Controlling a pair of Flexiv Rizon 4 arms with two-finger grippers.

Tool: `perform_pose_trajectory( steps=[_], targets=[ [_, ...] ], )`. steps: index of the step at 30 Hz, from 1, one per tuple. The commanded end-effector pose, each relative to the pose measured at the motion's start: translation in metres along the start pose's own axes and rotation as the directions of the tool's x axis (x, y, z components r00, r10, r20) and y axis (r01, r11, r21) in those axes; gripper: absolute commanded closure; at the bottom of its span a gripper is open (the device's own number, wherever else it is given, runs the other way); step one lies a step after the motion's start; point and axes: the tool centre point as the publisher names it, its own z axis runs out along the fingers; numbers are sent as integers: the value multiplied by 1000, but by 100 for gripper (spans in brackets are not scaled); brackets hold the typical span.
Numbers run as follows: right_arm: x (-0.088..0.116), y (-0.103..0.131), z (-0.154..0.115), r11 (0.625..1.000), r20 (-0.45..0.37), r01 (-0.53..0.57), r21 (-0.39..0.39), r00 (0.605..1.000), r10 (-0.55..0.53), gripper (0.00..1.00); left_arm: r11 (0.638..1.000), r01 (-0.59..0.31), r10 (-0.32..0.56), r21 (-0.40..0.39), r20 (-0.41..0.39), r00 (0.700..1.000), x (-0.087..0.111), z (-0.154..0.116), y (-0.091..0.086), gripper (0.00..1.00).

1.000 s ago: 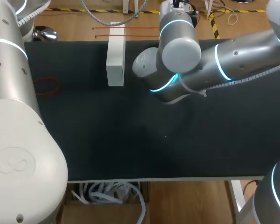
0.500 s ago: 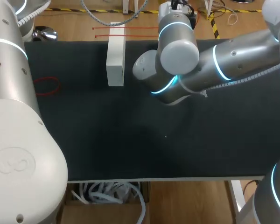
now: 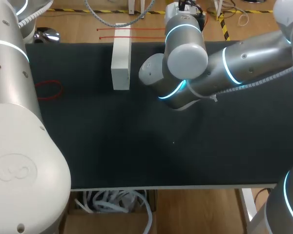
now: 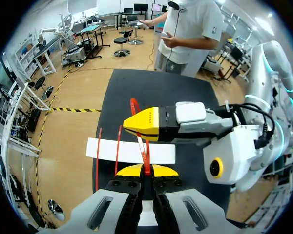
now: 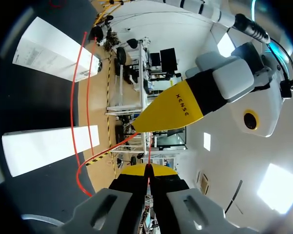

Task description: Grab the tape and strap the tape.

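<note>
Tape: The red tape (image 4: 142,151) is a thin strap held up in the air over the black table (image 3: 136,156). It runs from one gripper to the other, and the rest trails off near the white block (image 3: 120,58).
Left gripper: The left gripper (image 4: 146,170) has its yellow tips pinched tight on the tape.
Right gripper: The right gripper (image 5: 149,170) is pinched tight on the tape too. It looks like the same strap. The two grippers are very near, tip to tip.
Other tapes: A red loop (image 3: 49,90) lies on the table, well apart. Two spare red tapes (image 3: 136,29) lie by the far edge.
What could go wrong: The tape is thin and smooth, so I think it could slip out of a pinch. A hard pull apart could yank it free. The tips are so near that they could bump.
Only the wrist views show: Both pinches and the held tape. From above, the right arm (image 3: 224,68) hides them.
Only the wrist views show: A second white block (image 5: 49,146).
Only the head view shows: Most of the red loop on the table.
</note>
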Motion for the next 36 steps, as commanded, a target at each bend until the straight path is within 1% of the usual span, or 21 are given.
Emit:
perform_pose_trajectory(
  steps=[1, 6, 10, 12, 14, 15, 16, 20, 23, 28, 29, 32, 35, 36],
  targets=[
    [-4, -3, 0, 1000, 9, 14, -3, 1000, -14, 100, 1000, 1, -1, -5, -4, 1000, -1, -1, -1, 100],
    [-11, -11, 1, 998, 41, 64, -11, 997, -64, 100, 1000, 1, -1, -5, -4, 1000, -1, -1, -1, 100],
    [-13, -14, 2, 997, 59, 78, -14, 995, -77, 100, 1000, 1, -1, -5, -4, 1000, -1, -1, -1, 100],
    [-13, -15, 2, 998, 58, 68, -14, 996, -67, 100, 1000, 1, -1, -5, -4, 1000, -1, -1, -1, 100],
    [-8, -16, 2, 1000, 38, 31, 0, 999, -31, 100, 1000, 1, -1, -5, -4, 1000, -1, -1, -1, 100],
    [-7, -16, 1, 999, 38, 36, -1, 999, -36, 100, 1000, 1, -1, -5, -4, 1000, -1, -1, -1, 100],
    [-6, -16, 1, 999, 44, 38, -12, 998, -37, 100, 1000, 1, -1, -5, -4, 1000, -1, -1, -1, 100],
    [-1, -15, -1, 999, 64, -34, -36, 997, 36, 100, 1000, 1, -1, -5, -4, 1000, -1, -1, -1, 100],
    [1, -15, -1, 998, 59, -57, -38, 997, 59, 100, 1000, 1, -1, -5, -4, 1000, -1, -1, -1, 100],
    [0, -14, -1, 997, 63, -66, -46, 996, 69, 100, 1000, 2, -2, -7, -3, 1000, -1, -1, -2, 100],
    [-1, -14, 0, 997, 64, -68, -47, 995, 71, 100, 999, 13, -13, -36, -7, 1000, -1, -2, -2, 100],
    [-1, -14, 0, 996, 67, -73, -50, 995, 77, 100, 998, 16, -16, -67, -8, 1000, -2, -2, -4, 100],
    [-1, -15, 1, 996, 67, -76, -50, 995, 79, 100, 991, 17, -19, -134, -14, 1000, -3, -2, -7, 100],
    [-1, -16, 1, 996, 66, -76, -49, 995, 79, 100, 990, 14, -16, -143, -13, 1000, -3, -2, -7, 100]
  ],
)
